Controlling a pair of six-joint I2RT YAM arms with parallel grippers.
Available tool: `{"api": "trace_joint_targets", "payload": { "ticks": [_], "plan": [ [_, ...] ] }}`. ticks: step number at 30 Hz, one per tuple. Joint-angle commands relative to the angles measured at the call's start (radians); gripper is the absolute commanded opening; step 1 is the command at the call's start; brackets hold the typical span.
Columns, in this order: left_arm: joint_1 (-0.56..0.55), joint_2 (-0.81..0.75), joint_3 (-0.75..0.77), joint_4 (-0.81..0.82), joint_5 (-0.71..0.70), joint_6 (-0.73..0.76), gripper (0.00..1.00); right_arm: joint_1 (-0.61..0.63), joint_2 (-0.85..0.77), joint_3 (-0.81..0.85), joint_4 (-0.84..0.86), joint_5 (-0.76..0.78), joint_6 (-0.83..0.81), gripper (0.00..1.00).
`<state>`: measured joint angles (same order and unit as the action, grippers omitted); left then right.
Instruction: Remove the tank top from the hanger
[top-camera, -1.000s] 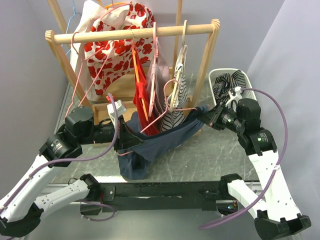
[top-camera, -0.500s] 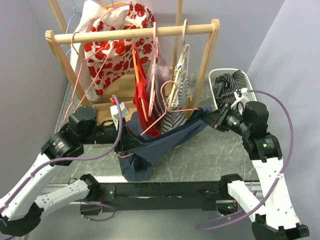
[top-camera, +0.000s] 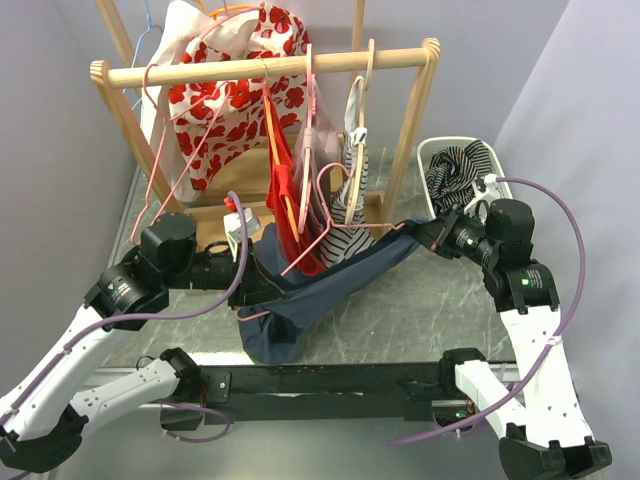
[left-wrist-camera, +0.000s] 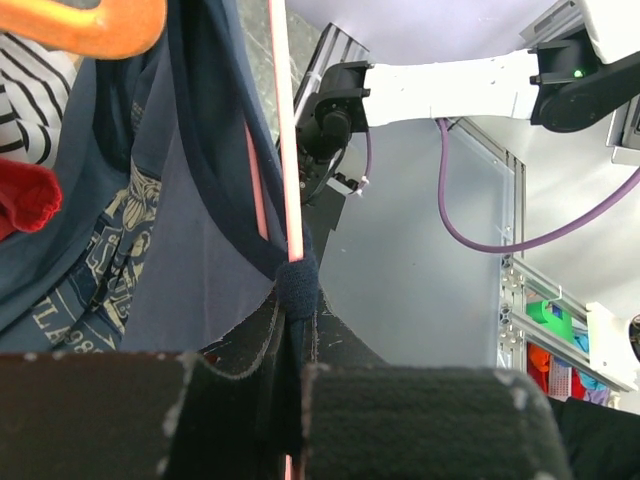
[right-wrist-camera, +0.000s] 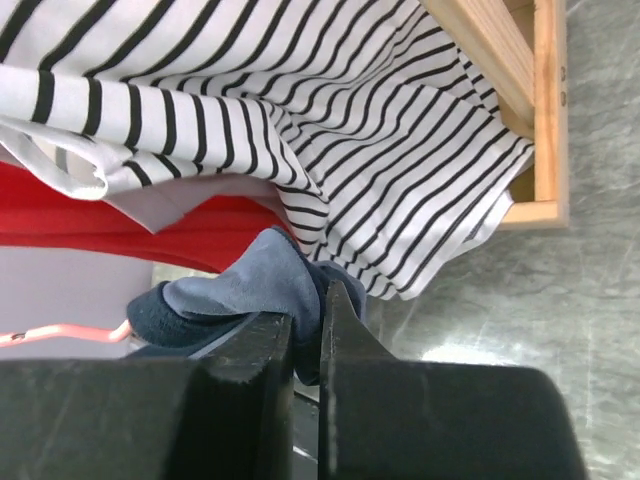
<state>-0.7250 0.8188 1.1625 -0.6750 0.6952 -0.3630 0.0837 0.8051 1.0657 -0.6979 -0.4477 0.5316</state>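
left gripper (left-wrist-camera: 300, 368): my fingers clamped on the tank top (top-camera: 335, 282) strap, seemingly the pink hanger (left-wrist-camera: 284, 150) too
right gripper (right-wrist-camera: 306, 325): pinched shut on tank top, right of hanger

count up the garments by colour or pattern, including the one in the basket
white garment with red flowers: 1
red garment: 1
pale lilac garment: 1
striped garment: 2, one hanging, one in the basket
navy tank top: 1
total: 6
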Motion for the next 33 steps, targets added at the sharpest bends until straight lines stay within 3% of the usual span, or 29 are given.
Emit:
{"api": "trace_joint_targets", "payload": {
  "ticks": [1, 11, 13, 16, 19, 21, 23, 24, 26, 27, 28, 29, 30, 31, 33],
  "plan": [
    [-0.002, -0.017, 0.023, 0.055, 0.037, 0.006, 0.01, 0.001, -0.007, 0.016, 0.011, 0.04, -0.116, 0.0],
    [-0.001, -0.035, 0.048, -0.043, -0.045, 0.056, 0.01, -0.001, 0.048, 0.082, -0.144, 0.424, -0.078, 0.0],
    [-0.001, -0.05, 0.049, -0.047, -0.052, 0.053, 0.01, -0.007, 0.054, 0.082, -0.144, 0.446, -0.071, 0.1],
    [-0.001, -0.055, 0.049, -0.063, -0.06, 0.05, 0.01, -0.009, 0.049, 0.085, -0.103, 0.351, -0.079, 0.28],
    [-0.001, -0.055, 0.039, -0.057, -0.063, 0.049, 0.01, -0.007, 0.04, 0.082, -0.055, 0.238, -0.079, 0.29],
    [-0.001, -0.053, 0.031, -0.035, -0.059, 0.042, 0.01, -0.009, 0.026, 0.068, -0.019, 0.183, -0.068, 0.43],
    [-0.001, -0.046, 0.028, -0.02, -0.043, 0.039, 0.01, -0.01, 0.01, 0.051, 0.006, 0.121, -0.065, 0.32],
    [-0.001, -0.044, 0.025, -0.008, -0.043, 0.035, 0.01, -0.009, 0.008, 0.051, 0.009, 0.115, -0.058, 0.31],
    [-0.001, -0.034, 0.022, -0.003, -0.037, 0.033, 0.01, -0.006, 0.011, 0.057, 0.005, 0.078, -0.064, 0.52],
    [-0.002, -0.029, 0.022, -0.001, -0.034, 0.035, 0.01, -0.007, 0.014, 0.063, -0.011, 0.073, -0.068, 0.53],
    [-0.002, -0.027, 0.023, 0.0, -0.031, 0.035, 0.01, -0.007, 0.016, 0.066, -0.015, 0.07, -0.071, 0.47],
    [-0.001, -0.024, 0.022, 0.0, -0.034, 0.036, 0.01, -0.007, 0.011, 0.069, -0.015, 0.06, -0.071, 0.47],
    [-0.001, -0.021, 0.022, 0.002, -0.036, 0.038, 0.01, -0.006, 0.012, 0.076, -0.032, 0.057, -0.077, 0.49],
    [-0.001, -0.02, 0.023, 0.0, -0.043, 0.038, 0.01, -0.007, 0.014, 0.08, -0.043, 0.06, -0.076, 0.58],
    [-0.001, -0.015, 0.026, -0.003, -0.054, 0.041, 0.01, -0.007, 0.025, 0.1, -0.073, 0.04, -0.087, 0.52]
  ]
}}
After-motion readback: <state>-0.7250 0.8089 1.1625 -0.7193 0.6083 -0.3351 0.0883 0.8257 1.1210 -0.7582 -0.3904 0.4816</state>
